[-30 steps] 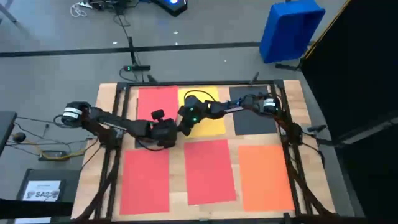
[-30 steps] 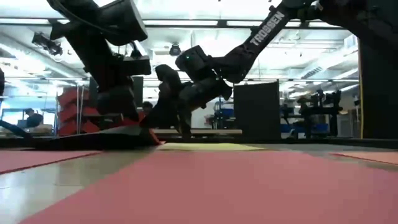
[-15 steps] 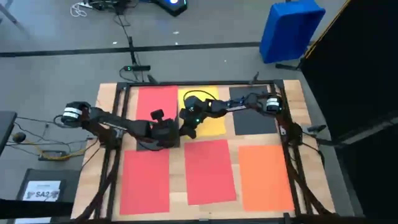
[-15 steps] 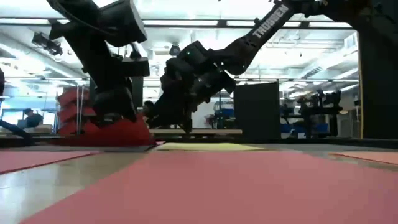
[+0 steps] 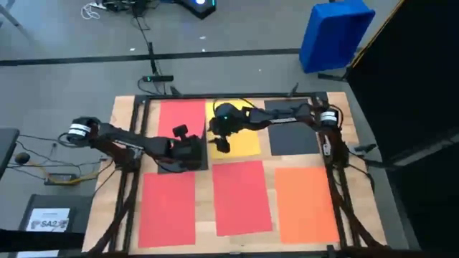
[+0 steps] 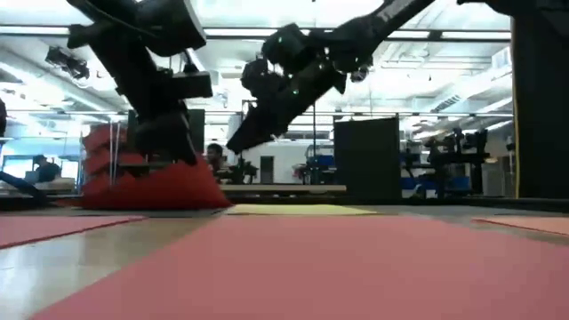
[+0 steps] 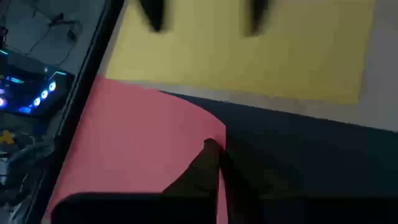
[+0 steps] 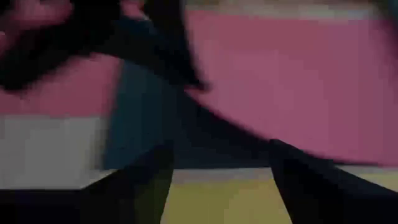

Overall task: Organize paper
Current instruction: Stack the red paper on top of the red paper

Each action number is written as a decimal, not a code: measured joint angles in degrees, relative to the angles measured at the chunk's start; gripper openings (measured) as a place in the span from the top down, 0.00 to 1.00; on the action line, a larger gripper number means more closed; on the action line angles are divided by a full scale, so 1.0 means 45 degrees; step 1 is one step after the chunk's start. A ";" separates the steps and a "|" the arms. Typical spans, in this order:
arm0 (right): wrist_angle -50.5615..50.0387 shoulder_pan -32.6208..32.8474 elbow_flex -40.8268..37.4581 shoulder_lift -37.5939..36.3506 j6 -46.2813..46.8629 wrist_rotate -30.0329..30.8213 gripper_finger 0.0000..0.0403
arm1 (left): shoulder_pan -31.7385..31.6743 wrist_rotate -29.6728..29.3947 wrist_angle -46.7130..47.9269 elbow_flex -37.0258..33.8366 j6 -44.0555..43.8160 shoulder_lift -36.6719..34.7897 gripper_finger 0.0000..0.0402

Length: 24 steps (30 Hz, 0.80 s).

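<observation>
Six sheets of paper lie in two rows: red (image 5: 181, 118), yellow (image 5: 240, 140) and black (image 5: 294, 137) at the far side, and red (image 5: 168, 208), red (image 5: 242, 197) and orange (image 5: 306, 204) at the near side. A further dark sheet (image 5: 172, 165) lies between the two left red ones. My left gripper (image 5: 192, 153) is shut on the far red sheet (image 7: 143, 143), above that dark sheet (image 7: 298, 155). My right gripper (image 5: 220, 141) hangs open above the yellow sheet's left part (image 8: 217, 205), its fingers slanting down toward the left gripper, with nothing between them. My left gripper pinches the far red sheet by its corner (image 7: 212, 132) between its two shut fingers (image 7: 205, 163). That part of the sheet is raised off the table and bulges up (image 6: 160, 187), over the dark sheet. The rest of the red sheet lies flat.
A dark frame (image 5: 140, 129) runs round the wooden table top. On the floor stand a blue bin (image 5: 333, 32) beyond the far right corner and a dark box with a white label (image 5: 50, 218) at the left. Room furniture shows behind the table in the low view.
My right gripper has opened, risen and drawn back from beside the left gripper toward the table's far right. My left gripper has stayed shut in place. In the low view the red sheet below it now stands up in a bulge where a dark raised edge showed before.
</observation>
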<state>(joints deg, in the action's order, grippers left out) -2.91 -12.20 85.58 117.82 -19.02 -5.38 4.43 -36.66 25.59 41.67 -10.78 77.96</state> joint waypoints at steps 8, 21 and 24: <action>0.1735 0.0258 -0.0010 0.1147 -0.1170 -0.0081 0.43 | 0.0000 0.0022 -0.0008 0.0024 0.0002 -0.0414 1.00; 0.3322 0.0193 0.0102 0.2118 -0.1138 -0.0336 0.56 | 0.0005 0.0352 -0.0069 0.0182 -0.0035 -0.0429 1.00; 0.3453 0.0202 0.0121 0.2118 -0.1166 -0.0378 0.67 | 0.0005 0.0353 -0.0110 0.0400 -0.0013 -0.0429 1.00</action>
<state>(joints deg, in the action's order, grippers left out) 12.63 -11.29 86.13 127.35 -24.27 -7.09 4.45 -35.07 25.10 43.47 -10.83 76.03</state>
